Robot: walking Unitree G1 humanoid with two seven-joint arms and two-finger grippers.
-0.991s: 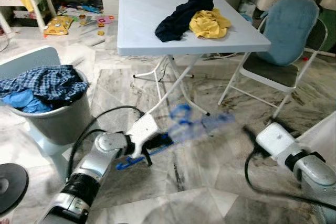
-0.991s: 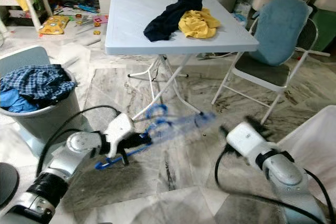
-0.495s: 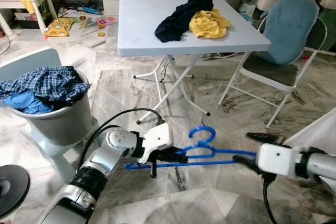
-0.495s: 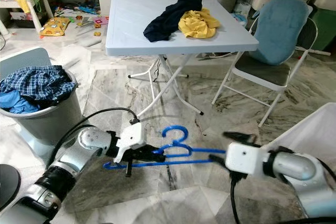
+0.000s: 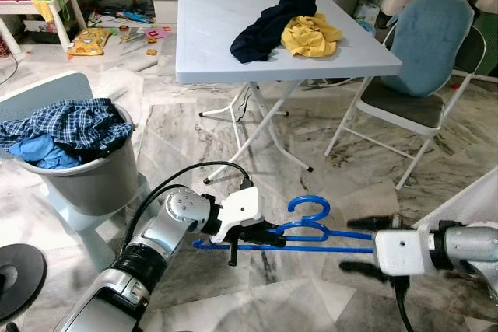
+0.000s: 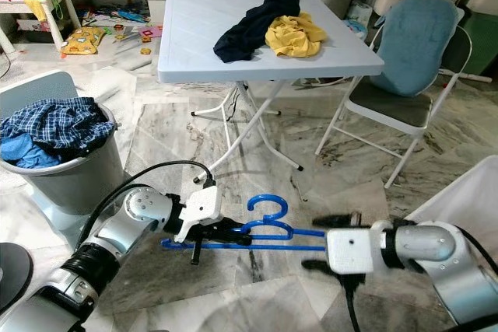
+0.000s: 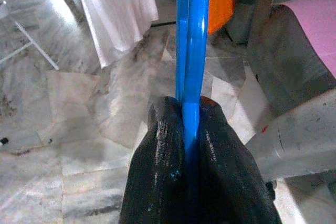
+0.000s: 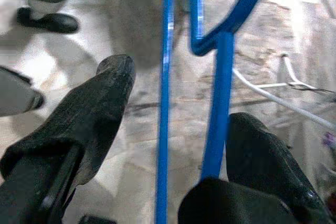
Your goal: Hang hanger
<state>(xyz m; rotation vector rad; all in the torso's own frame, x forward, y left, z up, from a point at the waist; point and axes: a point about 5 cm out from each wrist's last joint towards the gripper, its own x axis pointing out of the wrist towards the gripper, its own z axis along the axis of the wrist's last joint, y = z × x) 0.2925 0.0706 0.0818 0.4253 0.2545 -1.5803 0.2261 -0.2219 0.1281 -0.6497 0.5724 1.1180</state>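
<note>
Blue hanger (image 5: 307, 231): clamped in left hand (image 5: 268, 232); right hand (image 5: 359, 246) spread wide around its far end. Step: handover. Next: right closes, left releases.

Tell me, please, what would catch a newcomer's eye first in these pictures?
The bright blue hanger stands out, held level above the marble floor: the left gripper is shut on one end, while the right gripper has its open fingers around the other. Behind it, a white folding table carries a dark garment and a yellow one, and a grey basket of clothes stands at the left.
</note>
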